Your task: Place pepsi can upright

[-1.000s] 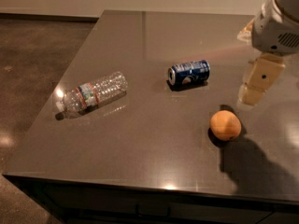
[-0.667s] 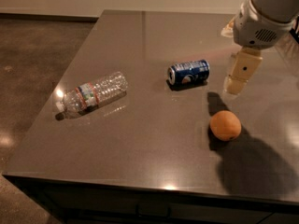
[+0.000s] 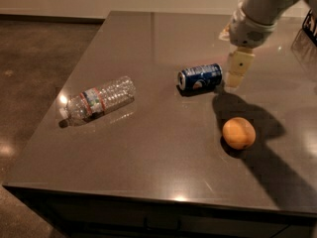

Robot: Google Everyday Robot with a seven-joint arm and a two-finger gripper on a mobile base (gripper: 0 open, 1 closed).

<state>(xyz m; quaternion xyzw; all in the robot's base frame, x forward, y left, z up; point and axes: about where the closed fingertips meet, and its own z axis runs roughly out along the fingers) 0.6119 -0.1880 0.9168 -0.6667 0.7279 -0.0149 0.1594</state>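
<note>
The pepsi can (image 3: 200, 77) lies on its side near the middle of the dark table (image 3: 163, 148), its silver end facing left and its logo patch showing. My gripper (image 3: 235, 79) hangs from the arm at the upper right. It is just right of the can's far end, a little above the table and apart from the can. Only one pale finger shows in full.
A clear plastic water bottle (image 3: 99, 99) lies on its side at the left of the table. A round orange fruit (image 3: 238, 133) sits in front of the gripper, to the can's lower right. The table's left and front edges drop to the floor.
My gripper has moved left and toward the back, from beside the orange fruit to just right of the can. The can, bottle and fruit have not moved.
</note>
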